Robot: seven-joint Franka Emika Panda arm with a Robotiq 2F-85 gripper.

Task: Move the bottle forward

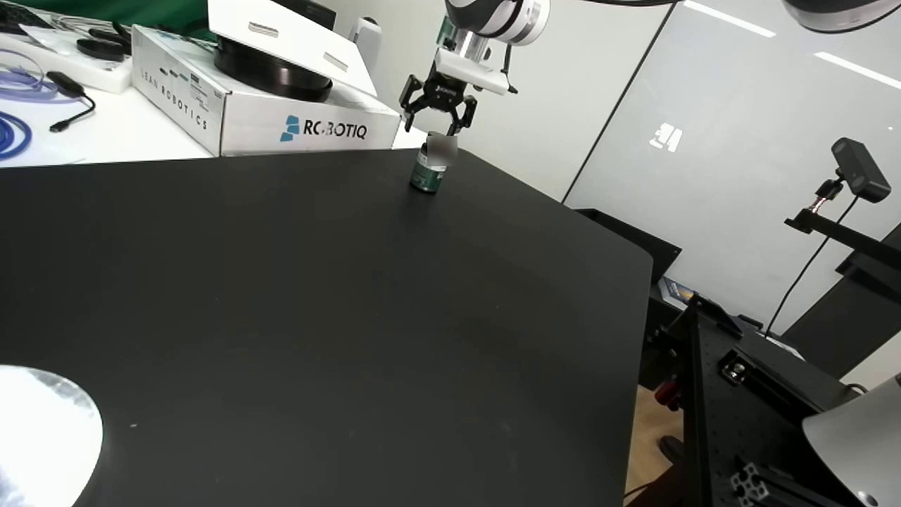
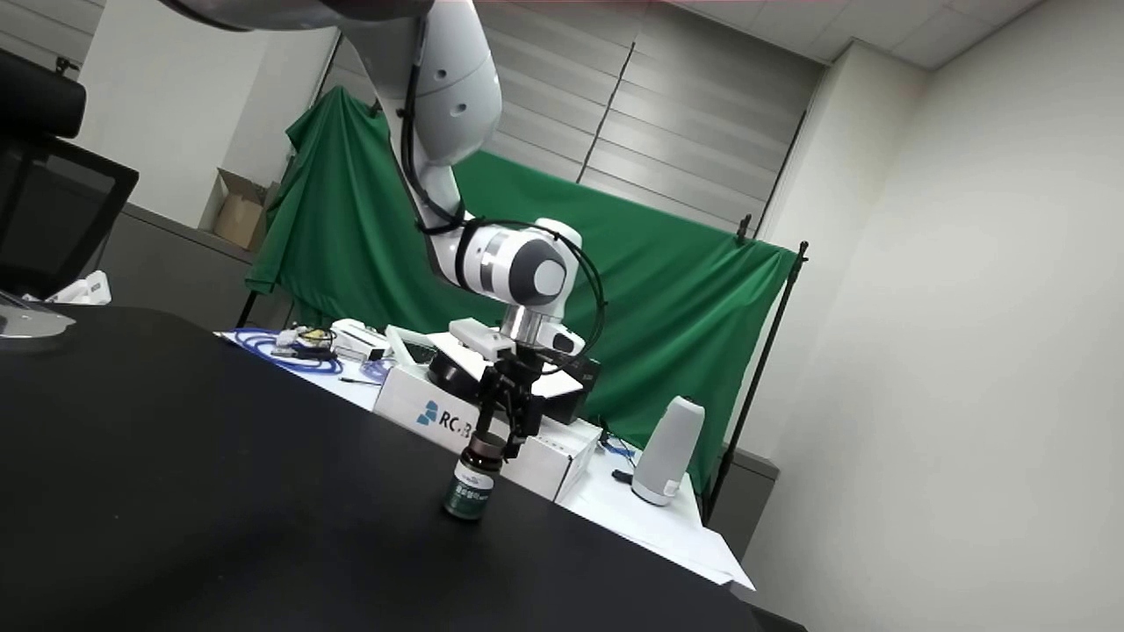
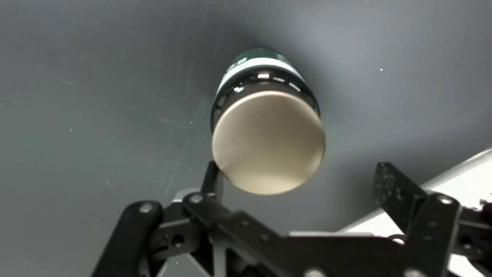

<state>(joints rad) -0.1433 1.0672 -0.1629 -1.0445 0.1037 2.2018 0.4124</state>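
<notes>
The bottle is small, with a dark green label with a white band and a pale top. It stands upright on the black table near its far edge. It also shows in an exterior view. In the wrist view, the bottle is seen from above, its pale cap between the finger lines but nearer the left finger. My gripper is open. Its left fingertip meets the cap's edge in the picture; I cannot tell if they touch. A wide gap lies between the cap and the right finger. In both exterior views the gripper is just above the bottle.
A white Robotiq box stands behind the black table on a white table, with a white board and black round thing on it. A round white thing sits on the black table. A camera stands on a mount.
</notes>
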